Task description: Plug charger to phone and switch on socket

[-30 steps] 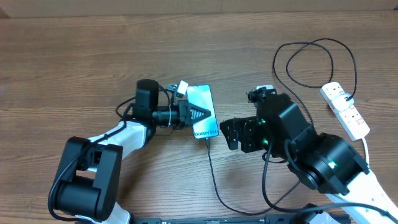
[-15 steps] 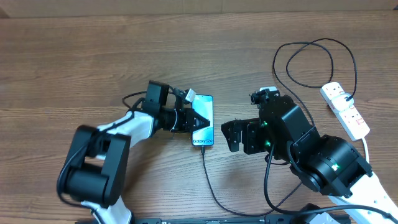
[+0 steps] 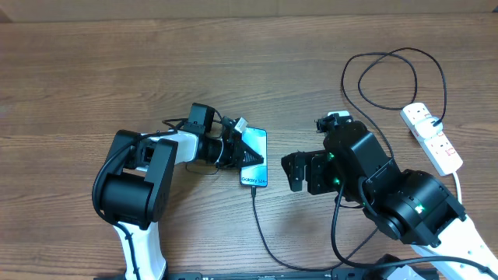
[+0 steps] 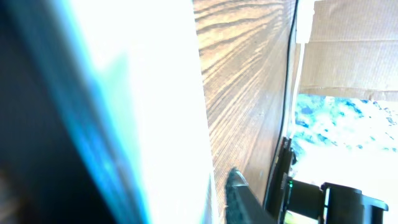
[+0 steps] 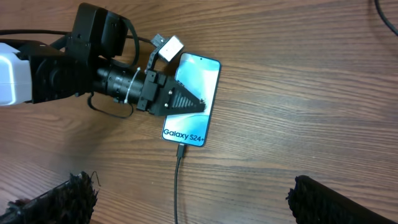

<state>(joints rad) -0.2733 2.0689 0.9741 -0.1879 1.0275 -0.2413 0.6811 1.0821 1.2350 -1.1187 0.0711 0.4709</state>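
Note:
The phone (image 3: 257,169) lies mid-table with its light blue screen up; it also shows in the right wrist view (image 5: 189,124) and fills the left wrist view (image 4: 143,93). My left gripper (image 3: 250,149) is slightly open at the phone's left side, its dark fingers over the screen (image 5: 186,102). The charger's plug tip (image 3: 253,189) sits in the phone's bottom edge (image 5: 180,150). Its thin black cable (image 3: 264,233) runs toward the front. My right gripper (image 3: 290,173) is open and empty, right of the phone, with its fingers wide apart (image 5: 208,202). The socket (image 3: 433,138) lies at the far right.
The black cable makes large loops (image 3: 389,70) at the back right, near the socket. The socket's thick white cord (image 3: 459,187) runs toward the front right. The right arm's body (image 3: 389,194) fills the front right. Cardboard (image 4: 354,56) stands beyond the table.
My left arm has swung in, and the gripper and phone have shifted slightly toward the front. The right gripper has edged a little to the right.

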